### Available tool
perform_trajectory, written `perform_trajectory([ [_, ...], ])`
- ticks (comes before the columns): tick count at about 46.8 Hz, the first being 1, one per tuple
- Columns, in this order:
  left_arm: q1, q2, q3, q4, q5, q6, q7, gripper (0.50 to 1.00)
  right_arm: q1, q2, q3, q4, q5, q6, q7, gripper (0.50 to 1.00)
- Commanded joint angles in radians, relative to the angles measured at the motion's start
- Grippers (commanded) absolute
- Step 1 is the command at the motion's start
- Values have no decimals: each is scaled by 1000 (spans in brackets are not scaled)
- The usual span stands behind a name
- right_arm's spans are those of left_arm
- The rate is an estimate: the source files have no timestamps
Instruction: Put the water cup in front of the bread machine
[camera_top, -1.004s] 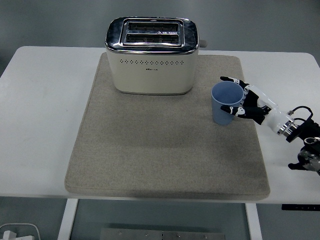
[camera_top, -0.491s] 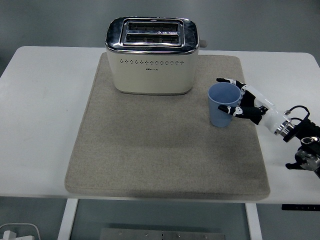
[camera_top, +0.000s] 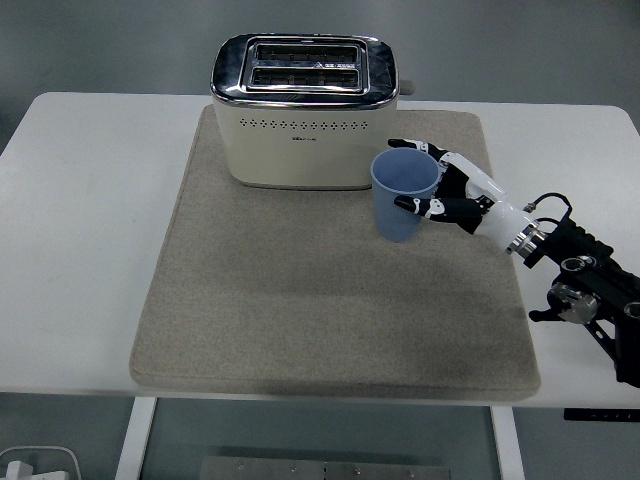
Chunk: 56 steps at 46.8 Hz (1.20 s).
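Note:
A blue water cup (camera_top: 403, 195) stands upright over the grey mat (camera_top: 300, 300), just right of the toaster's front right corner. My right hand (camera_top: 437, 185) is shut on the cup from its right side, fingers wrapped behind and before it. The cream bread machine (camera_top: 303, 112), a two-slot toaster with a chrome top, sits at the mat's far edge. Whether the cup's base touches the mat cannot be told. The left arm does not show.
The mat covers the middle of the white table (camera_top: 80, 220). My right forearm (camera_top: 575, 280) stretches over the table's right side toward the near edge. Bare mat lies in front of the toaster.
My right hand has carried the cup leftward across the mat, from the right side toward the toaster's front right corner. The toaster has not moved.

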Motion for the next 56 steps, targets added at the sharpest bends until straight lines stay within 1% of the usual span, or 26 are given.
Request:
perform_trajectory([
  [1,0,0,0,0,0,0,0,1000,13,25,-20,0,-1,-10,0,674],
  [8,0,0,0,0,0,1,0,1000,30,68,-45,0,-1,-12,0,674],
  [11,0,0,0,0,0,0,0,1000,33,88,-53,0,-1,-32,0,674],
  [15,0,0,0,0,0,0,0,1000,39,109,-63,0,-1,-53,-19,674],
  [20,0,0,0,0,0,1,0,1000,50,140,-65,0,-1,-58,-25,674],
  [24,0,0,0,0,0,1,0,1000,51,158,-65,0,-1,-81,-29,674],
  [28,0,0,0,0,0,1,0,1000,66,187,-65,0,-1,-92,-65,676],
  [30,0,0,0,0,0,1,0,1000,68,197,-66,0,-1,-98,-74,678],
  [37,0,0,0,0,0,0,0,1000,73,235,-95,-2,-4,-142,-77,678],
  [44,0,0,0,0,0,0,0,1000,85,241,-131,-2,-4,-202,-92,678],
  [56,0,0,0,0,0,0,0,1000,85,241,-132,-3,-3,-250,-99,682],
])
